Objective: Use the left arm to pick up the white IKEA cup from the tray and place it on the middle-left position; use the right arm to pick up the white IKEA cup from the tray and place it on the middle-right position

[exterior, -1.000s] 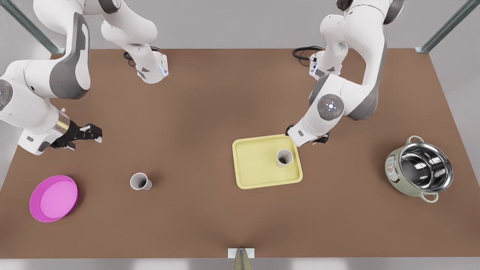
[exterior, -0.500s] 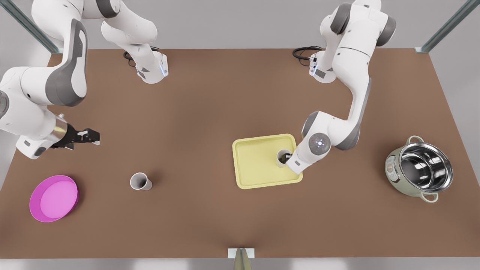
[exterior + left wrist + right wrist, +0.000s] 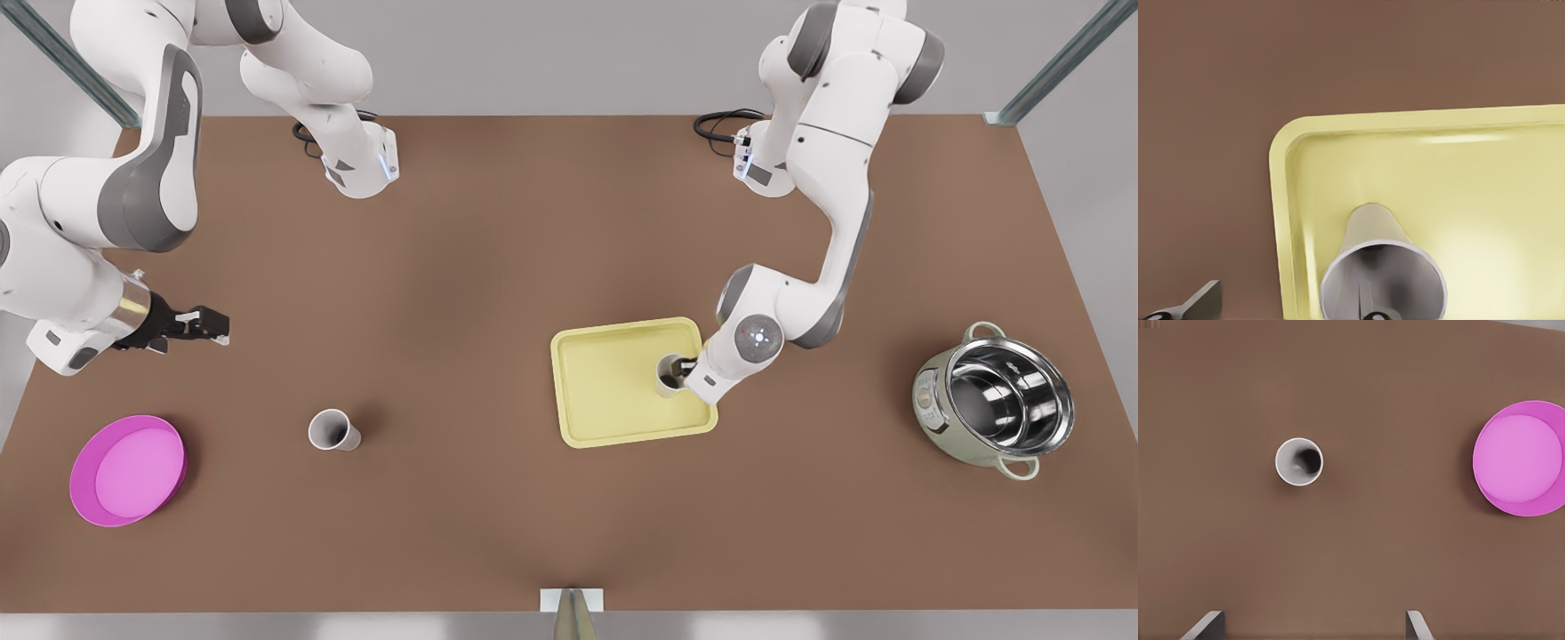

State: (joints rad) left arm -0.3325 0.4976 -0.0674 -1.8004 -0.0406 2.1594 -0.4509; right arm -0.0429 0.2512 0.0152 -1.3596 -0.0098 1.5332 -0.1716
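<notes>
A pale yellow tray (image 3: 613, 418) lies right of the table's middle, and a white cup (image 3: 669, 373) stands upright near its right edge. My left gripper (image 3: 682, 370) is down at that cup and open. One finger (image 3: 1373, 315) dips inside the cup (image 3: 1371, 233); the other finger (image 3: 1203, 301) is off to the side, beyond the tray's rim (image 3: 1279, 200). A second white cup (image 3: 332, 430) stands on bare brown tabletop at the front view's left. My right gripper (image 3: 203, 324) waits open above the table, up and left of that cup (image 3: 1299, 461), holding nothing.
A round magenta plate (image 3: 128, 469) lies at the front view's lower left, also seen as the plate (image 3: 1519, 458) in the right wrist view. A steel pot (image 3: 996, 402) in a pale green housing stands at the right. Cables (image 3: 722, 123) lie by the far arm base.
My left gripper dropped from behind the tray's far right corner to the cup, one finger going inside it. My right gripper drifted slightly toward the front view's left.
</notes>
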